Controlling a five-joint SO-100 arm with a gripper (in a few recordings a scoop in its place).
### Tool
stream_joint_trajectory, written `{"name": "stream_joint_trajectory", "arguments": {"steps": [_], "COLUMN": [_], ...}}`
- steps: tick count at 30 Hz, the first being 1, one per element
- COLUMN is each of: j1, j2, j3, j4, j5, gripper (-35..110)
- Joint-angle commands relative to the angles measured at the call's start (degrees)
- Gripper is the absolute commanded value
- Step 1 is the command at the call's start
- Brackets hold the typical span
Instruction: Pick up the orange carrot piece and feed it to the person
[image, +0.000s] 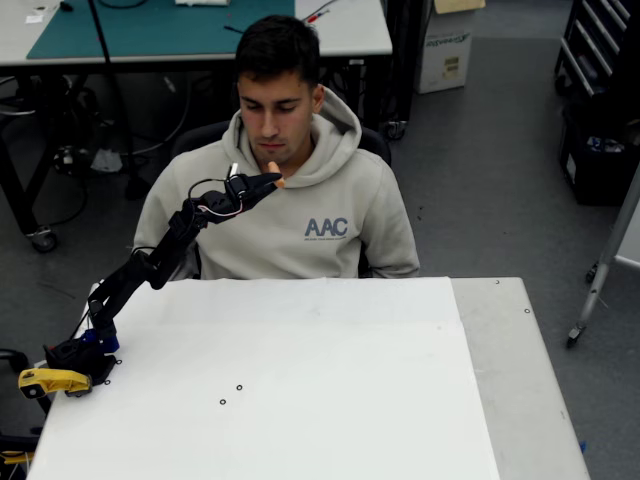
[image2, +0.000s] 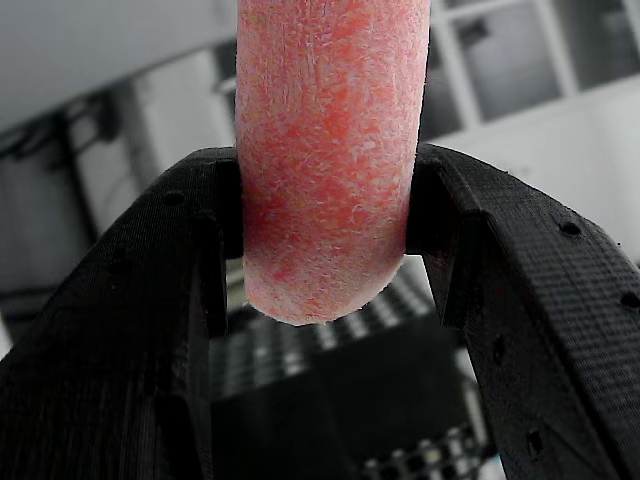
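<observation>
Above white table (image: 300, 380), claw (image: 268, 182) grips orange carrot piece (image2: 325, 150) near person (image: 300, 215); grey floor (image: 490, 180) around.

The tabletop (image: 330, 390) lies bare and open across its white sheet, giving free passage everywhere except its left edge, where the arm's base (image: 70, 365) stands. Behind the far edge the person (image: 290, 215) sits close, chest and shoulders blocking the middle. The pincer (image: 268, 182) is raised just below the chin, the orange carrot piece (image2: 325, 160) filling the space between its fingers (image2: 530, 330). Open floor lies to the person's left in the overhead view.
</observation>
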Motion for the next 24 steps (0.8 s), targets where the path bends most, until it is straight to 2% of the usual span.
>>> {"name": "stream_joint_trajectory", "arguments": {"steps": [1,13,24], "j1": [-0.5,-4.7,-6.1], "j2": [2.7,3.5,2.9], "j3": [1.7,15.6,17.1], "j4": [-7.8,-20.9,-24.3], "j5": [-0.9,-1.0,-1.0], "gripper": [-3,-3,-3]}}
